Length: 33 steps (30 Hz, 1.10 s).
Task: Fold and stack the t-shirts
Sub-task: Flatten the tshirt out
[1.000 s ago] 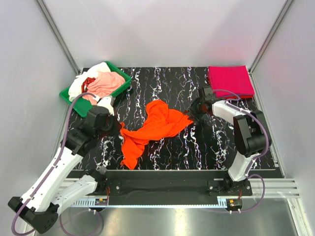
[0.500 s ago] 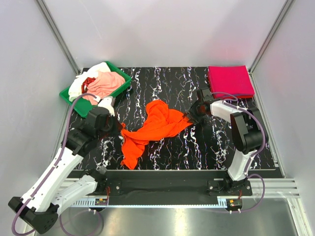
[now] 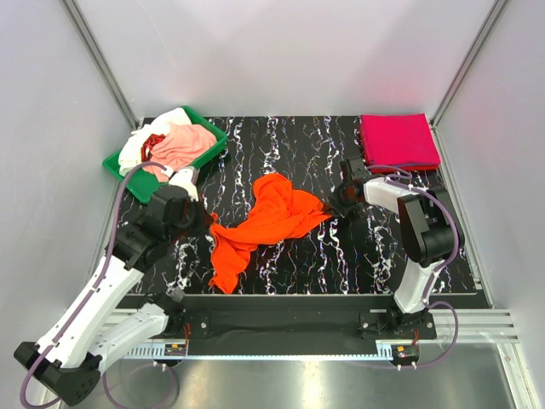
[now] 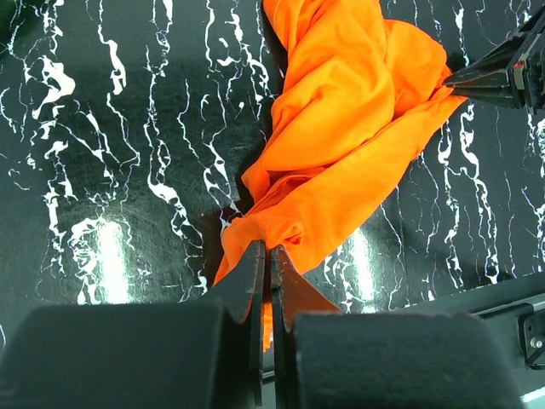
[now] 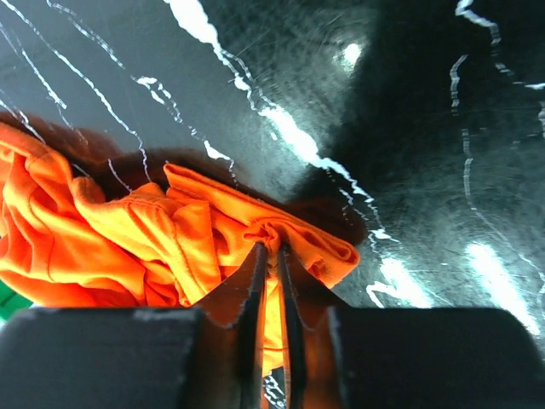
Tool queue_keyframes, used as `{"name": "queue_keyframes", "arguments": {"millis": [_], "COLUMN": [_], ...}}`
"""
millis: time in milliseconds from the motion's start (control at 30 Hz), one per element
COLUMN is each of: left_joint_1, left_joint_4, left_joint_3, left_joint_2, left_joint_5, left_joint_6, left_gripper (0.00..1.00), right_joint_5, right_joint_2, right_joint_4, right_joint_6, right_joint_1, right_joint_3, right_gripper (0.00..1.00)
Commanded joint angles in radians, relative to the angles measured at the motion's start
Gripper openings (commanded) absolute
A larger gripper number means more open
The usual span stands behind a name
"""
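Right arm [image 3: 423,228] drew in | right hand [image 5: 271,248] clamps orange t-shirt [image 3: 274,217] | left hand [image 4: 266,250] clamps it too

The marbled table [image 3: 281,145] bears an orange t-shirt [image 3: 272,213], a folded magenta t-shirt [image 3: 398,141] and a green tray [image 3: 119,169].

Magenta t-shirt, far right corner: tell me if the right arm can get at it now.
Probably, for reach: the magenta t-shirt lies just beyond the right gripper, bare table between. But the gripper is shut on the orange t-shirt and must let go first.
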Motion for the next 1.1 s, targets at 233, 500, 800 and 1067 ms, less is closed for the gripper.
{"name": "queue_keyframes", "arguments": {"millis": [233, 500, 800, 1067], "left_joint_1": [0.004, 0.118, 0.129, 0.129], "left_joint_4": [0.074, 0.174, 0.168, 0.194], "left_joint_3": [0.019, 0.417, 0.984, 0.598], "left_joint_2": [0.021, 0.376, 0.496, 0.263], "left_joint_5": [0.012, 0.021, 0.070, 0.177], "left_joint_6": [-0.010, 0.064, 0.165, 0.144], "left_gripper": [0.00, 0.00, 0.00, 0.00], "right_joint_5": [0.152, 0.224, 0.402, 0.313], "right_joint_2": [-0.092, -0.169, -0.330, -0.610], "right_joint_4": [-0.060, -0.293, -0.388, -0.371], "right_joint_6": [-0.068, -0.264, -0.462, -0.410], "right_joint_1": [0.008, -0.115, -0.137, -0.137], "right_joint_3": [0.015, 0.561, 0.974, 0.593], "right_gripper": [0.00, 0.00, 0.00, 0.00]}}
